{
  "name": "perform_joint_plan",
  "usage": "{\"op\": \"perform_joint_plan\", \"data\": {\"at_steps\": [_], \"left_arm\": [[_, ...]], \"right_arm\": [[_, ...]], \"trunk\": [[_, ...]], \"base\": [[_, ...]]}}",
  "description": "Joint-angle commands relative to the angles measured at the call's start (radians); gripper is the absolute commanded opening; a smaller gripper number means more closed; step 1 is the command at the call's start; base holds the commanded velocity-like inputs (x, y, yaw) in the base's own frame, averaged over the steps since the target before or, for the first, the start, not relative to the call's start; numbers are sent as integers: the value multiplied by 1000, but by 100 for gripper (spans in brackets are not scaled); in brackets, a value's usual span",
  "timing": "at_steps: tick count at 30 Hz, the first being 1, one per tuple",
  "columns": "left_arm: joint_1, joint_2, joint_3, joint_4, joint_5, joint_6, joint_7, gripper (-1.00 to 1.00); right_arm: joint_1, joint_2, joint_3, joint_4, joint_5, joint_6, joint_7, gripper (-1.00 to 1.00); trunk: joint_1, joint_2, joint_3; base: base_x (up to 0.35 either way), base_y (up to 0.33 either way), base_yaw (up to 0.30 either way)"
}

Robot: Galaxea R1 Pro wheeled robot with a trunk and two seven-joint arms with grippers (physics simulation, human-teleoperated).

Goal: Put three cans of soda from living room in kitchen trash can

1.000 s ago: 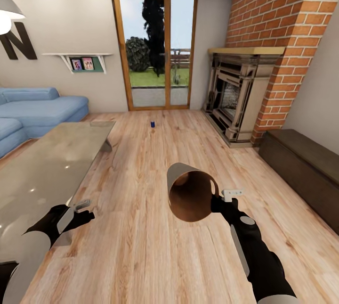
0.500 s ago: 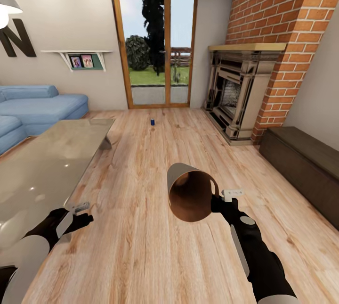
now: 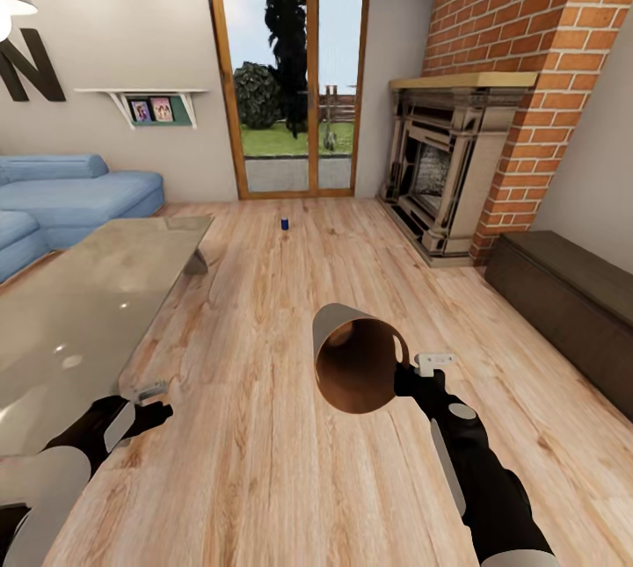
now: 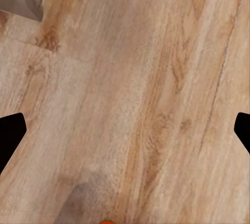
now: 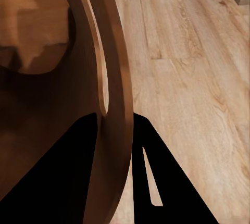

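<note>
The dark blue can of soda (image 3: 284, 223) stands upright on the wood floor far ahead, in front of the glass doors. My right gripper (image 3: 406, 378) is shut on the rim of the tash can (image 3: 356, 365), which lies tilted on its side in the air with its coppery inside facing me. The right wrist view has that rim (image 5: 117, 78) running between the dark fingers. My left gripper (image 3: 149, 400) hangs low by the coffee table's near corner, and its fingertips (image 4: 10, 130) stand wide apart over bare floor. An orange sliver (image 4: 107, 222) touches that view's edge. The orange cans are out of view.
A glass-topped coffee table (image 3: 79, 312) fills the left side, with a light blue sofa (image 3: 70, 198) behind it. The brick fireplace (image 3: 448, 171) and a dark low bench (image 3: 571, 303) line the right. Open wood floor (image 3: 281, 303) runs between them to the doors.
The whole view has shifted slightly, so the camera has moved. My left gripper sits a little lower in the view. The right arm holds the tash can as before.
</note>
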Motion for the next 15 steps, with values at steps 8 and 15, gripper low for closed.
{"op": "perform_joint_plan", "data": {"at_steps": [8, 15], "left_arm": [[3, -1, -1, 0, -1, -8, 0, 100], [4, -1, -2, 0, -1, -9, 0, 100]], "right_arm": [[1, 0, 0, -2, -8, -2, 0, -100], [1, 0, 1, -2, -8, -8, -1, -100]], "trunk": [[31, -56, -27], [58, -105, -49]], "base": [[0, 0, 0], [0, 0, 0]]}}
